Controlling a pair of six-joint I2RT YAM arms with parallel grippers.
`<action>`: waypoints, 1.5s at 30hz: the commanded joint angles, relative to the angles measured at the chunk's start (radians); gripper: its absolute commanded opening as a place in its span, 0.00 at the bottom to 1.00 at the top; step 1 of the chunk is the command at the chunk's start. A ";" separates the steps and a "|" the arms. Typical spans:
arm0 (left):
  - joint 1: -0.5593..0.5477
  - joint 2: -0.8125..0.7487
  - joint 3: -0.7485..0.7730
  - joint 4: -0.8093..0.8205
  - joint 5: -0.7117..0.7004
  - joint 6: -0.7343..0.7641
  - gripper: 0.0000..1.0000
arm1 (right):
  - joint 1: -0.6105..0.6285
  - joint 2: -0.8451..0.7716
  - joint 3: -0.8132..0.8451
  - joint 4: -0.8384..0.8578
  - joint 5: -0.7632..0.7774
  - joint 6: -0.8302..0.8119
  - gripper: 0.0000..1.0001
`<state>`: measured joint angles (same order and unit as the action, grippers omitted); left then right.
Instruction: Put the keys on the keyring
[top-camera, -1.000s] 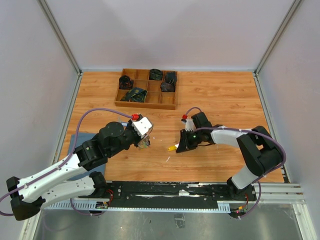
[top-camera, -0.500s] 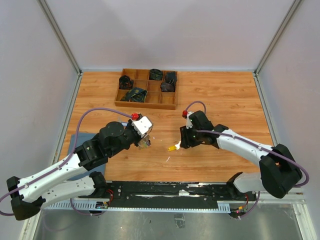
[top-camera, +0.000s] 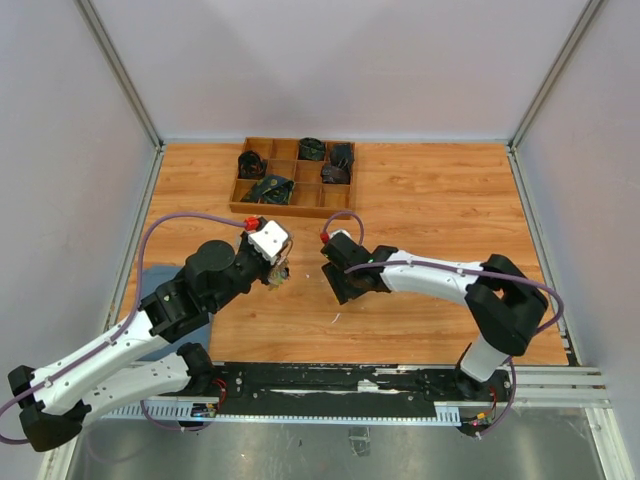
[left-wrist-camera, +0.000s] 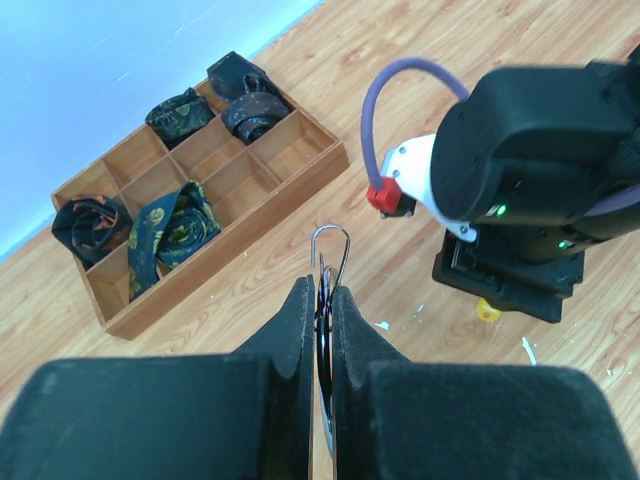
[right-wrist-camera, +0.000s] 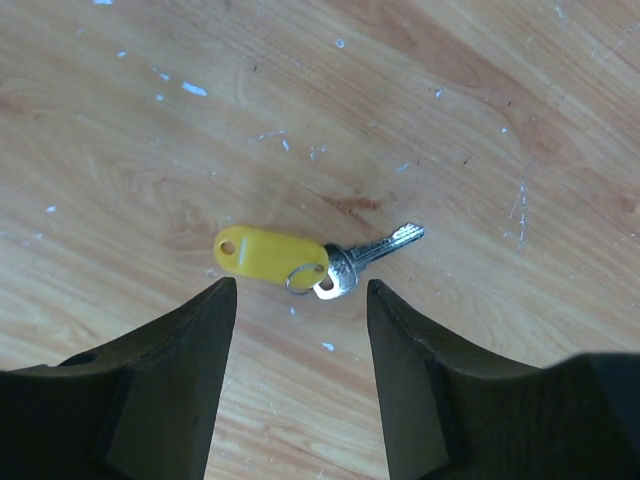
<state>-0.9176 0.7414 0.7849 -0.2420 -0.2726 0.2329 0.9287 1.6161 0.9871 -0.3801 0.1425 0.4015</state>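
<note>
A silver key (right-wrist-camera: 272, 254) lies flat on the wooden table, with a small split ring joining it to a yellow tag. My right gripper (right-wrist-camera: 300, 292) is open and hovers just above it, a finger on each side, not touching. In the top view the right gripper (top-camera: 345, 285) hides the key. In the left wrist view a bit of the key's yellow tag (left-wrist-camera: 487, 310) shows under the right gripper. My left gripper (left-wrist-camera: 322, 292) is shut on the keyring (left-wrist-camera: 331, 248), whose thin silver wire loop sticks out past the fingertips. It is held above the table just left of the right gripper (top-camera: 275, 270).
A wooden compartment tray (top-camera: 290, 210) with dark rolled ties stands at the back, and also shows in the left wrist view (left-wrist-camera: 240, 228). A blue mat (top-camera: 150, 285) lies at the left under the left arm. Small white flecks dot the table.
My right gripper has moved left toward the left gripper and now sits over the silver key. My left gripper has shifted slightly back and left with the keyring.
</note>
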 joint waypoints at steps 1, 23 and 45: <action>0.010 -0.023 0.016 0.027 -0.011 -0.008 0.00 | 0.030 0.077 0.053 -0.083 0.117 0.031 0.55; 0.011 -0.032 0.012 0.026 0.004 0.002 0.01 | 0.023 0.082 0.010 -0.073 0.074 0.009 0.01; 0.011 0.000 0.036 0.035 0.023 0.002 0.01 | -0.231 -0.162 -0.205 0.319 -0.779 0.114 0.01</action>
<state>-0.9173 0.7399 0.7849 -0.2428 -0.2611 0.2344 0.7792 1.4731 0.8616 -0.2165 -0.3527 0.4023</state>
